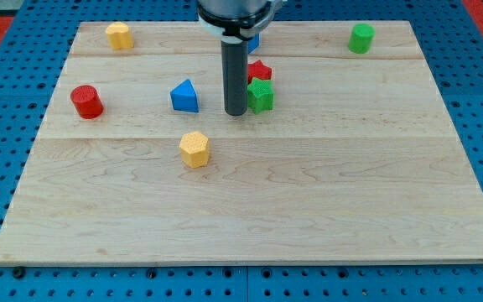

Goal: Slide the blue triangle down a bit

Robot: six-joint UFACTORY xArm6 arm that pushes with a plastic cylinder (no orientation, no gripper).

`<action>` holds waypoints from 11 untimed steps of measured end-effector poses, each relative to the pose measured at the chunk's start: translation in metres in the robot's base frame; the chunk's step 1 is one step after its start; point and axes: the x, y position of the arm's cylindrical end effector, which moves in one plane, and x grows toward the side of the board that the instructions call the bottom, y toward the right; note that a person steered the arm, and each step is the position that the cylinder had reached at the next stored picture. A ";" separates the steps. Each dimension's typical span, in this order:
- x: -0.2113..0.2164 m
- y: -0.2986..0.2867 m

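Note:
The blue triangle [184,96] sits on the wooden board left of centre, in the upper half. My tip [236,113] rests on the board to the right of the blue triangle, with a gap between them. The tip stands just left of a green star block [261,96], very close to it. A red star block [260,72] lies just above the green one.
A yellow hexagon block [194,149] lies below the blue triangle. A red cylinder [85,101] is at the view's left, a yellow block [119,35] at the top left, a green cylinder [361,39] at the top right. A blue block [254,39] peeks out behind the rod.

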 end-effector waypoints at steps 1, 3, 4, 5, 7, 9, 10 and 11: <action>-0.040 -0.031; -0.044 -0.130; -0.030 -0.100; -0.014 -0.014; 0.001 -0.065; 0.022 0.008; 0.038 -0.012; 0.058 -0.001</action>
